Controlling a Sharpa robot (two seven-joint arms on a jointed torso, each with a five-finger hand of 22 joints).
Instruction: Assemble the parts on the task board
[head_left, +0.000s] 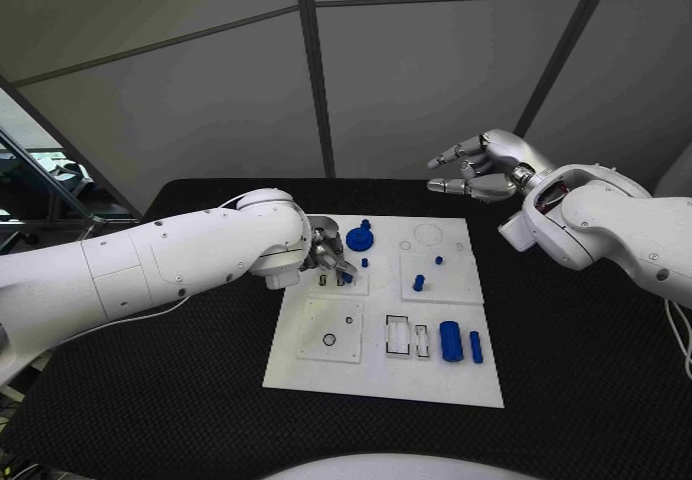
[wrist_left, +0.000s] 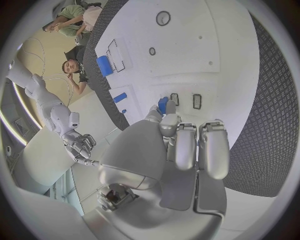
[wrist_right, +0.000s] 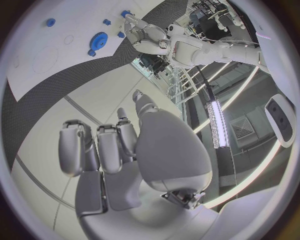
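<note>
The white task board lies in the middle of the black table. My left hand hovers low over its far left part and pinches a small blue part at its fingertips, right beside two small rectangular slots. My right hand is raised beyond the board's far right corner, its fingers bent but apart, with nothing in it. A blue gear sits just beyond the left hand. A blue cylinder and a blue bar lie near the board's front right.
Short blue pegs stand near the board's middle right. Larger rectangular recesses and a round hole lie toward the front. My bulky left forearm crosses the table's left side. Bare black table surrounds the board.
</note>
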